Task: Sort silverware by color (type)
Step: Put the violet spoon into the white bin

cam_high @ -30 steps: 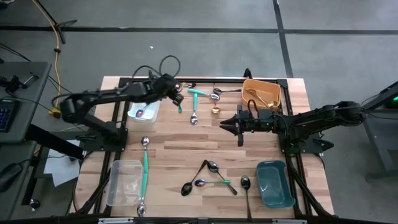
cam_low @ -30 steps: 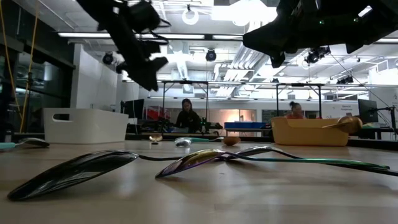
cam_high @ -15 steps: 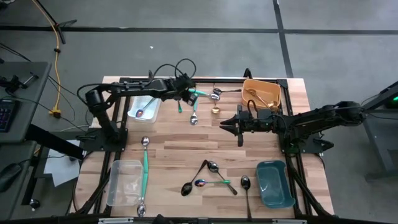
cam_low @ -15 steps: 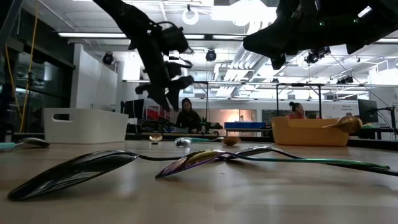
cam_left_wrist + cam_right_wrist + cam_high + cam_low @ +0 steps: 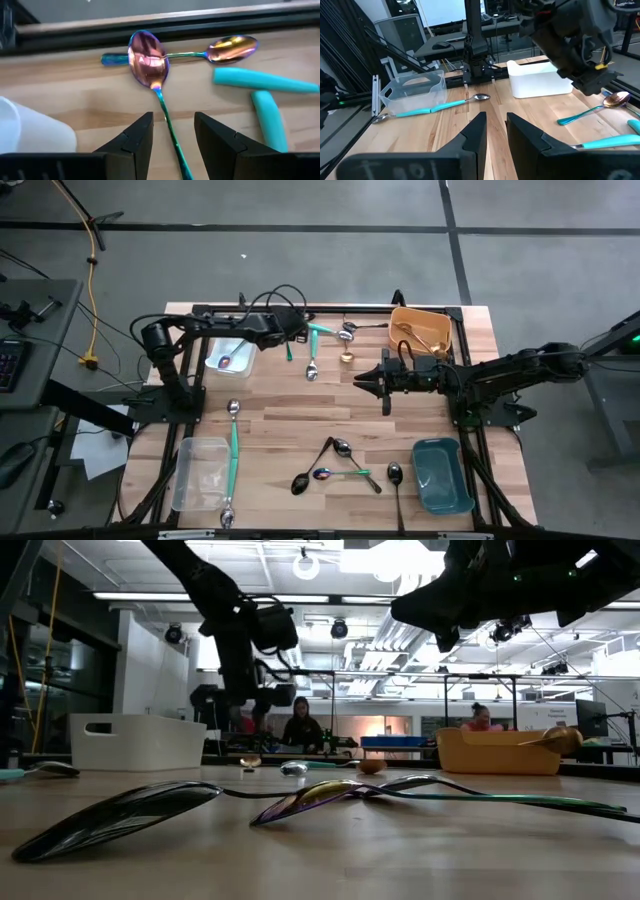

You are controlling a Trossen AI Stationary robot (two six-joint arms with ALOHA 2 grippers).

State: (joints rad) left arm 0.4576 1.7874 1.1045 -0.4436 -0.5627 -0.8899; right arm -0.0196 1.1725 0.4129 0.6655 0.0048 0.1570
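**Bin Contents and Gripper Positions**

The table (image 5: 300, 405) carried four bins. The white bin (image 5: 231, 355), at the far left, held one small spoon with a reddish sheen. The orange bin (image 5: 421, 330), at the far right, held gold spoons (image 5: 418, 336). The clear bin (image 5: 199, 473), at the near left, and the teal bin (image 5: 441, 474), at the near right, showed no contents.

The left gripper (image 5: 172, 131) hovered near the far edge, just beside the white bin. Its fingers were spread, one on each side of the handle of a rainbow spoon (image 5: 148, 59) lying on the wood; no contact was visible. A second rainbow spoon (image 5: 231, 48) lay crossed behind the first. Two teal handles (image 5: 265, 92) lay near them.

The right gripper (image 5: 366, 381) hung above the table centre, fingers slightly parted, holding nothing.

Further loose items included two teal-handled spoons (image 5: 234, 450) beside the clear bin and a cluster of black and rainbow spoons (image 5: 335, 463) near the front edge.
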